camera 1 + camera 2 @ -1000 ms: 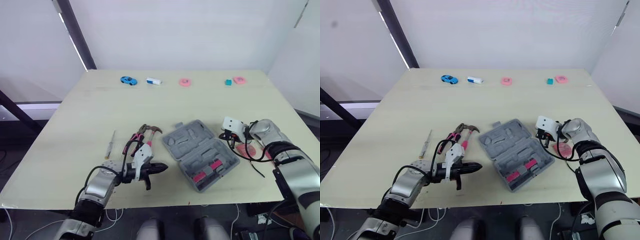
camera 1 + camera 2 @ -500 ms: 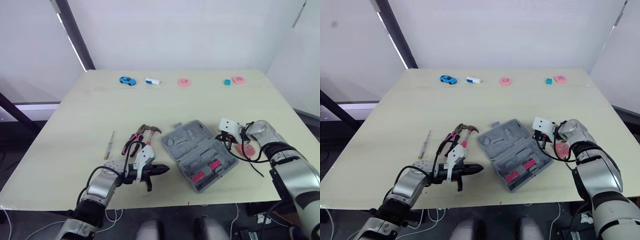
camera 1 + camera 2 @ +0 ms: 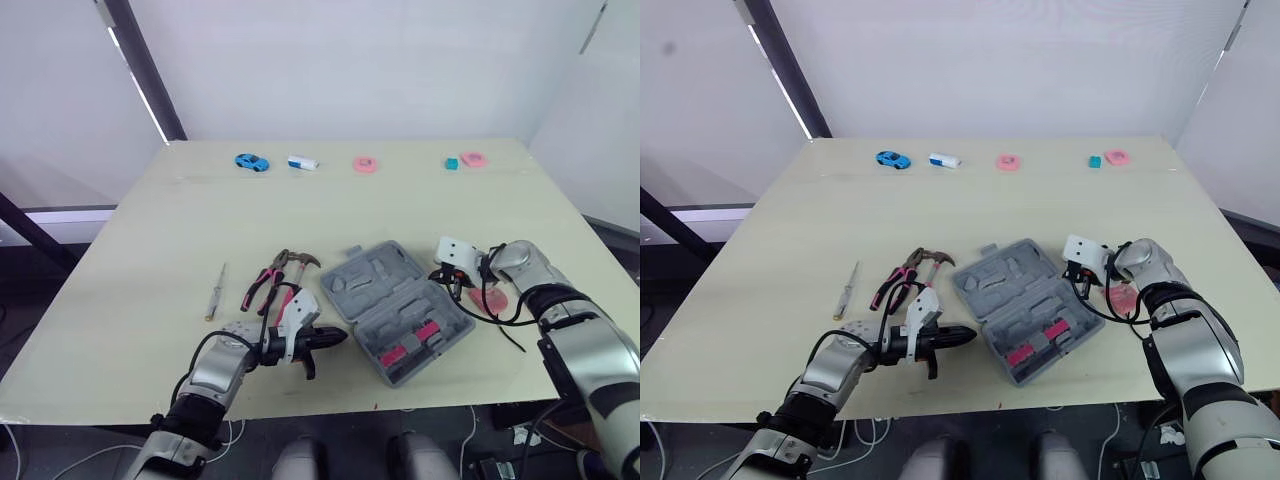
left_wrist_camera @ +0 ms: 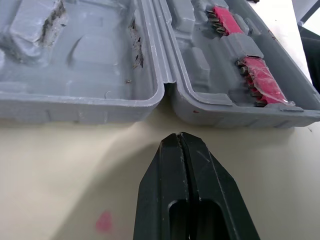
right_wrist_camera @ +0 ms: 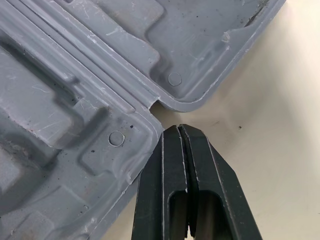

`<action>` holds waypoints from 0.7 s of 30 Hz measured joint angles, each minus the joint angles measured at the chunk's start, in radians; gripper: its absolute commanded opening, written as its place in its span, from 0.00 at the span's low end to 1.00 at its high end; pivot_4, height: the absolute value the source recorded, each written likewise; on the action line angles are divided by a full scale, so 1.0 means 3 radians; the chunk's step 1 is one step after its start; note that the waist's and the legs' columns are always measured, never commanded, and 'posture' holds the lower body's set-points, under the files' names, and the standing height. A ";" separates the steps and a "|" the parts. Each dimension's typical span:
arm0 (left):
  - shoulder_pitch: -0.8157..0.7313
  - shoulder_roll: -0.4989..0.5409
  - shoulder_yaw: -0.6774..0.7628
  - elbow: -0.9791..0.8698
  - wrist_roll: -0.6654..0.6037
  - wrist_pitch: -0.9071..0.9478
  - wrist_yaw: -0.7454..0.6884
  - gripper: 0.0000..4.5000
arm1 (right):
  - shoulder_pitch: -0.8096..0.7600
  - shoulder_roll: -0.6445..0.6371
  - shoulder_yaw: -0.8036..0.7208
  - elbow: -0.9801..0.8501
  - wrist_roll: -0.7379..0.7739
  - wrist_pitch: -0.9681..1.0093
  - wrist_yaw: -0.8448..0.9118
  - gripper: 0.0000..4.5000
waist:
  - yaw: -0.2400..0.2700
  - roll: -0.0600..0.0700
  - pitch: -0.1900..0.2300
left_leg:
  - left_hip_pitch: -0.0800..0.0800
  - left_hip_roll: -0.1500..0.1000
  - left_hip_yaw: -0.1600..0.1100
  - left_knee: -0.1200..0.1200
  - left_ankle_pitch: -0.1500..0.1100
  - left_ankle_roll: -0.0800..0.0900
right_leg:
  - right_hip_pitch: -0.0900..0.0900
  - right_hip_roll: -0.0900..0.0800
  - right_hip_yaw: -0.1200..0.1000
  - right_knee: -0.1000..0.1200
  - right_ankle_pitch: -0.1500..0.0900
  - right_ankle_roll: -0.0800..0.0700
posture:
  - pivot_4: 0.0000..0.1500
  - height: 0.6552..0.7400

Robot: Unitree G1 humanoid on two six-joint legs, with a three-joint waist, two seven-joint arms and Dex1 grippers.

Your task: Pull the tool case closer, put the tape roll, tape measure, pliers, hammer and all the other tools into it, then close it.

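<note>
Tool case [image 3: 400,312] lies open at the near middle, its long axis running far-left to near-right. Left gripper [image 4: 178,135] and right gripper [image 5: 178,127], both pinched together and empty, face opposite hinge ends. The left wrist view picks out red bit racks [image 4: 262,80].

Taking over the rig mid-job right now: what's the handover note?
Left tool: shut, empty, tips pointing at the hinge end of the open grey case on its left side, just short of it.
Right tool: shut, empty, at the opposite hinge end.
Things: pliers and hammer lie just left of the case, the screwdriver further left. A pink item lies right of the case. A pink roll and other small pieces sit along the table's far edge.
Done: case open, red bit sets in its near half.
Left: load everything else, then close it.
</note>
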 measured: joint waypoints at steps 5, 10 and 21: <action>-0.0074 -0.0068 0.0001 0.0115 0.0002 -0.0008 0.0012 0.01 | 0.0000 -0.0004 -0.0004 -0.0001 0.0014 0.0028 0.0151 0.00 | 0.0001 0.0000 0.0000 | 0.0000 0.0000 0.0000 0.0001 0.0000 0.0000 | 0.0001 0.0000 0.0000 0.0000 0.0000 0.0000 | 1.00 0.99; -0.0120 -0.0093 0.0001 0.0199 0.0017 -0.0057 0.0013 0.01 | 0.0000 -0.0003 -0.0006 -0.0008 0.0019 0.0065 0.0284 0.00 | 0.0000 0.0000 0.0000 | 0.0000 0.0000 0.0000 0.0000 0.0000 0.0000 | 0.0001 0.0000 0.0000 0.0000 0.0000 0.0000 | 1.00 0.99; -0.0134 -0.0093 0.0003 0.0259 0.0017 -0.0120 -0.0008 0.01 | 0.0034 -0.0022 -0.0015 -0.0086 0.0057 0.0251 0.0667 0.00 | 0.0000 0.0000 0.0000 | 0.0001 0.0000 0.0000 0.0001 0.0000 0.0000 | 0.0001 0.0000 0.0000 0.0002 0.0000 0.0000 | 1.00 0.99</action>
